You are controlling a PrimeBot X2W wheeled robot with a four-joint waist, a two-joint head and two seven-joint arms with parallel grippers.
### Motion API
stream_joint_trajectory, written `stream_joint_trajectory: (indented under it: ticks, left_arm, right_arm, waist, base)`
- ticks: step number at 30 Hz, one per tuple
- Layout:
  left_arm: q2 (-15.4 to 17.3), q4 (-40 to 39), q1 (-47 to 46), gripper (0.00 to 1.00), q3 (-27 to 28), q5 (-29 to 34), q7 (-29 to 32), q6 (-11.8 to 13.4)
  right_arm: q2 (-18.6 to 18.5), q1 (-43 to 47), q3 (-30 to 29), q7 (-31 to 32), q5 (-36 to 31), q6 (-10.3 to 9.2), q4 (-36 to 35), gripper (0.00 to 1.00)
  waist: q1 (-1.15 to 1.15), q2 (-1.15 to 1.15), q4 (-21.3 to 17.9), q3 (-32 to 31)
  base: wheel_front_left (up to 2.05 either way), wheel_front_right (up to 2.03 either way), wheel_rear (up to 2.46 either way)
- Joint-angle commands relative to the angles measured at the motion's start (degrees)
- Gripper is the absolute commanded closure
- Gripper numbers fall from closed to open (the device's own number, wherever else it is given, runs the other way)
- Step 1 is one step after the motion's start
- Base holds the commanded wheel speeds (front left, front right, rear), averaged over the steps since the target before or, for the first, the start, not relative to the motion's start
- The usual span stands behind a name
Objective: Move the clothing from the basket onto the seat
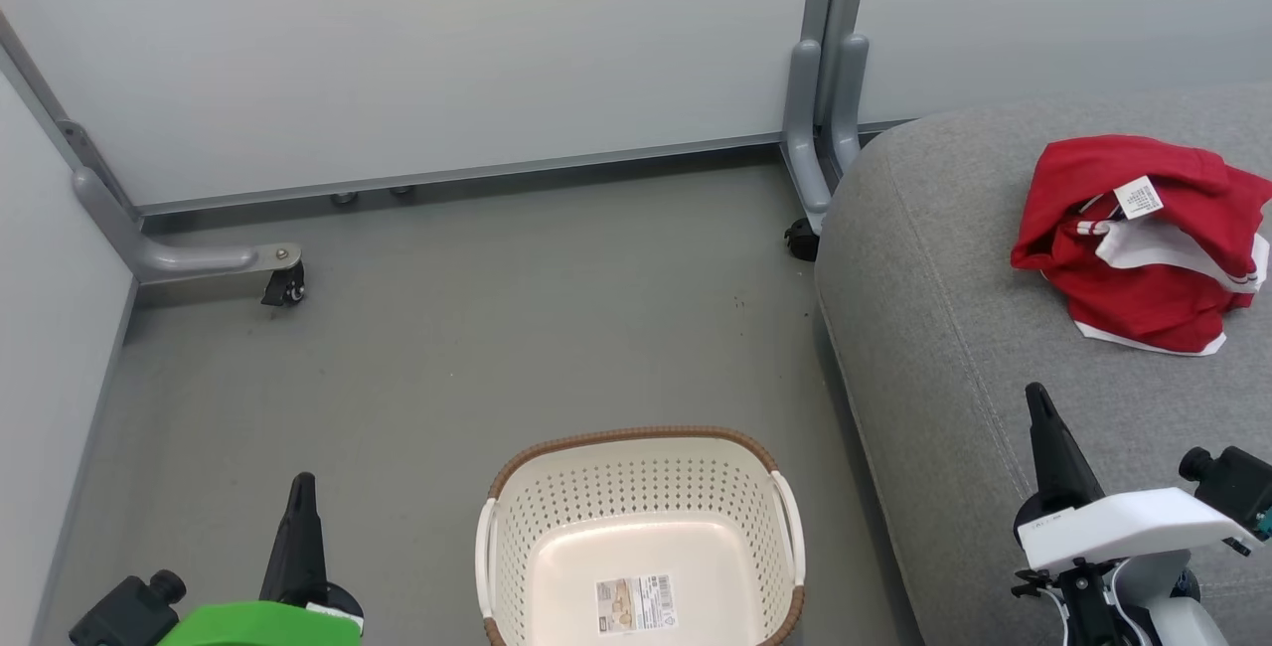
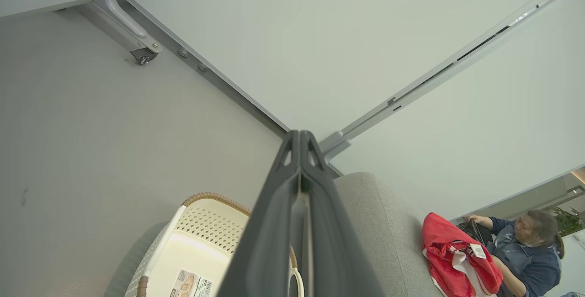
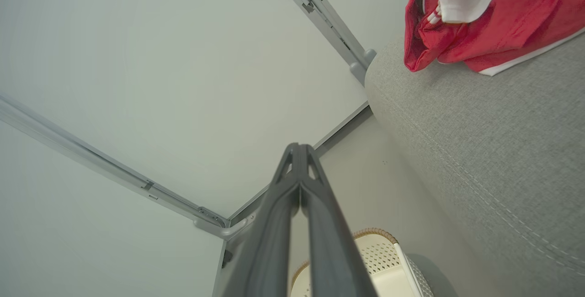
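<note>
At the lower left of the head view the left gripper [image 1: 302, 483] hangs over the grey floor [image 1: 447, 328], its 2 dark fingers pressed together with nothing between them; the left wrist view shows the same closed, empty pair. Just right of it, on the floor, stands the basket [image 1: 636, 435], upright, and its pale bottom carries only a printed sticker [image 1: 636, 604], no fabric. Further right rises the rounded corner of the seat [image 1: 934, 328], with the right gripper [image 1: 1039, 396] poised above its front part, fingers likewise closed on nothing. Well beyond that gripper, toward the back of the seat, the clothing [image 1: 1143, 258] lies in a crumpled red heap with white trim and a small white label tag [image 1: 1139, 197] on top; whether the heap is 1 garment or 2 cannot be told. At the far right of the left wrist view a person [image 2: 525, 251] sits behind the heap. Judged from this, the transfer looks done: basket emptied, clothing resting on the seat. The next move seems to call only for keeping both arms clear of the heap
</note>
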Motion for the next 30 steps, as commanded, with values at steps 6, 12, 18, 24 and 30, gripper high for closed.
stream_joint_trajectory:
  ticks: [6,12,18,24,30]
  left_arm:
    - [0.74,-0.23,-2.68,1.0,0.67,-4.86,1.34,-0.06]
    - [0.81,-0.02,-3.38,1.0,1.11,-8.47,2.38,-0.07]
    - [0.83,0.16,-4.1,1.0,1.54,-11.87,3.42,-0.07]
    - [0.85,0.35,-4.73,1.0,1.92,-15.04,4.35,-0.08]
    - [0.85,0.53,-5.33,1.0,2.29,-18.02,5.27,-0.09]
  right_arm:
    - [0.17,-2.16,-1.03,1.48,5.12,0.0,-0.12,1.0]
    - [0.44,-2.53,-1.59,2.58,8.9,0.0,0.25,1.0]
    - [0.67,-2.95,-2.15,3.64,12.46,0.0,0.59,1.0]
    - [0.93,-3.21,-2.63,4.58,15.82,0.01,0.92,1.0]
    - [1.17,-3.62,-3.1,5.56,18.97,0.01,1.25,1.0]
  waist:
    - [0.0,0.0,-0.17,0.23]
    - [0.0,0.0,-0.33,0.43]
    - [0.0,0.0,-0.49,0.64]
    - [0.0,0.0,-0.65,0.84]
    - [0.0,0.0,-0.81,1.05]
  base:
    - [0.0,0.0,0.0]
    - [0.0,0.0,0.0]
    - [0.0,0.0,0.0]
    - [0.0,0.0,0.0]
    - [0.0,0.0,0.0]
